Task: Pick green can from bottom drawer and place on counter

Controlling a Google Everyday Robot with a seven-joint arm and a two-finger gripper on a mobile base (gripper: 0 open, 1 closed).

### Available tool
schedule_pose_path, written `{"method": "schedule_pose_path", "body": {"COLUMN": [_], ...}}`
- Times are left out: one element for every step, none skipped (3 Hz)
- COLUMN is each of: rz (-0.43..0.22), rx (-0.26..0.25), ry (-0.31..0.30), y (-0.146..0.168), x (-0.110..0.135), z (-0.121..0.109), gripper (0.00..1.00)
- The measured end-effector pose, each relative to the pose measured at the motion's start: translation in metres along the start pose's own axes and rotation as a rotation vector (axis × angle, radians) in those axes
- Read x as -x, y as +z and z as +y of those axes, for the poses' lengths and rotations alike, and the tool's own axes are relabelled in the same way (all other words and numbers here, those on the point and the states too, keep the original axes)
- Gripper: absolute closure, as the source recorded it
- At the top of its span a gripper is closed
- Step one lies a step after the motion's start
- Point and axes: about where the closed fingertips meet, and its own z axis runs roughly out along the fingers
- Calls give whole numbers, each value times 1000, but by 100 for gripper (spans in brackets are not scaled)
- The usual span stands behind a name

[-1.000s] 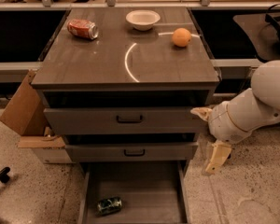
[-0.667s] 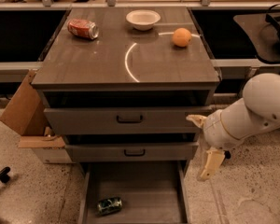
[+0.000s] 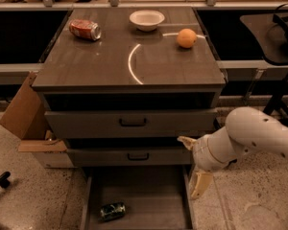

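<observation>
The green can [image 3: 113, 211] lies on its side on the floor of the open bottom drawer [image 3: 149, 195], near its front left. The counter [image 3: 129, 63] is the wood-grain cabinet top above the drawers. My gripper [image 3: 192, 163] hangs at the end of the white arm, just right of the drawer's right wall and level with the right end of the middle drawer front. Its two cream fingers [image 3: 199, 183] are spread apart and hold nothing. The gripper is right of the can and higher, well apart from it.
On the counter are a red-orange soda can [image 3: 85, 29] at the back left, a white bowl [image 3: 147, 19] and an orange [image 3: 186, 38]. Two shut drawer fronts [image 3: 130, 123] with black handles sit above. A cardboard box [image 3: 24, 114] stands at the left, dark furniture [image 3: 276, 28] at the right.
My arm and gripper have moved left and down, closer to the right side of the open bottom drawer. The green can has not moved.
</observation>
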Motion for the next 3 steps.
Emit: {"method": "schedule_pose_path", "body": {"rz": [-44,-90,-138], "rx": [13,45,103], "ry": [-7,9,40], "y": [40,81,128], "x": [-6,-14,-22], "z": [6,13,24], "gripper": [0,0,0]}}
